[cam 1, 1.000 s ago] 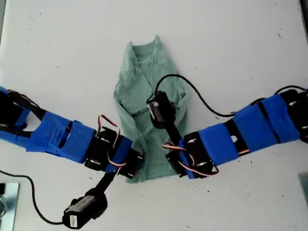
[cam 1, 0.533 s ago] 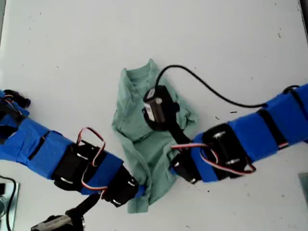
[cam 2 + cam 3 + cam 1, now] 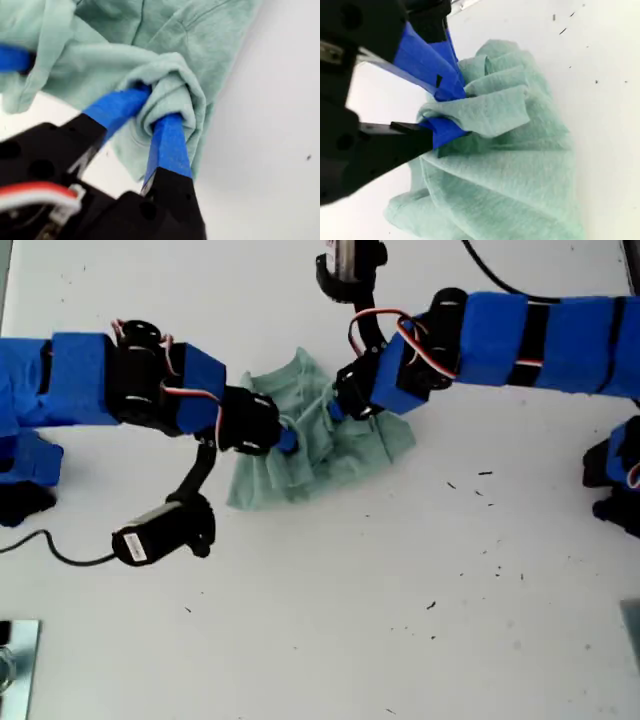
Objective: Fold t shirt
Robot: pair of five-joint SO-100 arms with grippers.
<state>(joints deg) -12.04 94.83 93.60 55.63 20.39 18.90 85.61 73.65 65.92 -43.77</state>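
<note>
The t shirt (image 3: 268, 478) lies crumpled in a heap on the white tabletop (image 3: 400, 590), with part of it gathered up into both sets of fingers. My first gripper (image 3: 157, 107) has its fingers clamped on a thick wad of several layers. The rest of the cloth spreads beyond the fingertips and sags below them. My second gripper (image 3: 450, 111) has its fingers shut on a thinner fold at the cloth's edge, and the bulk hangs loose past the tips.

The main risk is that this ends as a bundle and not a fold. Both grips hold bunched cloth, not a clean hem or corner, so any pull will likely drag wrinkles along. The thin fold in my second gripper could slide out under tension. The wad in my first gripper may shed its inner layers unevenly.

The two grips are very close together. In the first wrist view another blue finger (image 3: 15, 57) shows just beyond the wad, so the fingers could collide or snag each other's fold.

Further out, a black camera module (image 3: 160, 530) sits on its gripper bracket near the heap and could brush it. A metal object (image 3: 12, 660) in the exterior view's lower left corner is well clear.
</note>
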